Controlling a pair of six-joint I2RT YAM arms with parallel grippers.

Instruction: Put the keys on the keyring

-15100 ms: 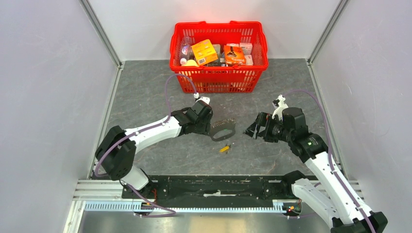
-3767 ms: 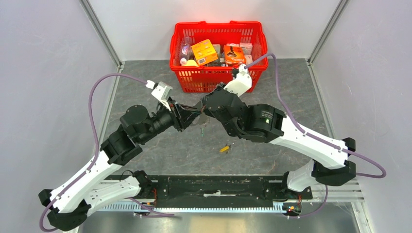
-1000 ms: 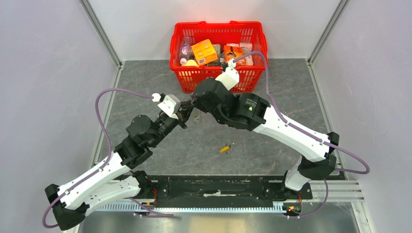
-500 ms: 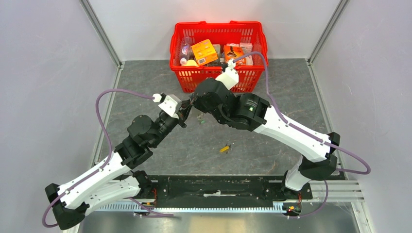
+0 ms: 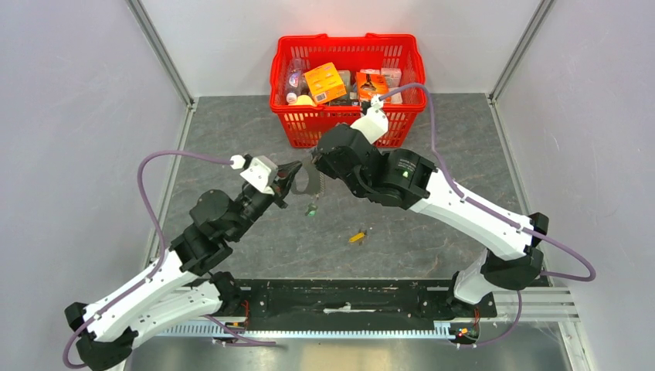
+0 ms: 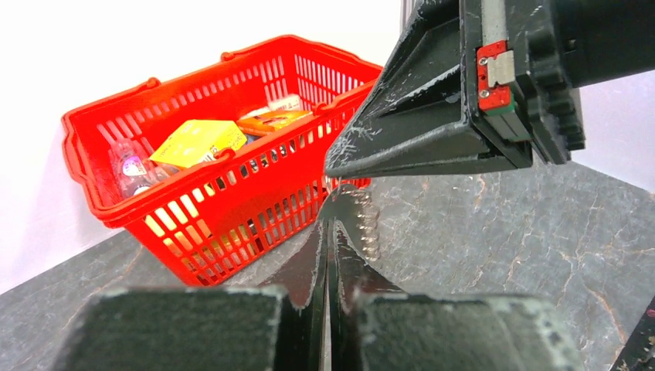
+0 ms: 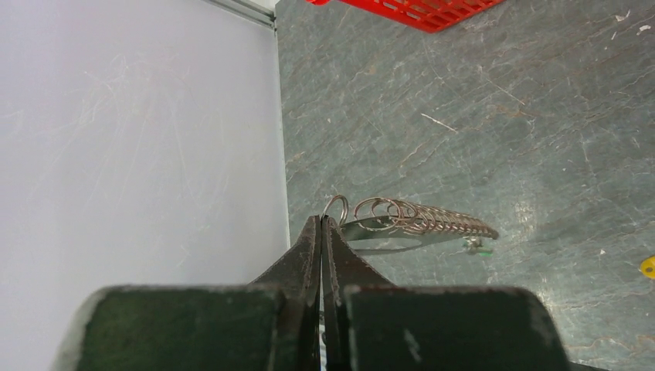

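Keyring point(image 7: 421, 220) clamped by left gripper point(image 6: 327, 226), right gripper point(image 7: 321, 221); green key point(image 7: 473, 245) blurred, attachment unclear.

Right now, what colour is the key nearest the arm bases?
The key is yellow, best seen in the top external view.

Keyring point(image 7: 417, 220) at right hand point(image 7: 322, 224), left hand point(image 6: 327, 232) beside it, basket point(image 5: 347, 39) behind, keys point(image 5: 310, 209) before it.
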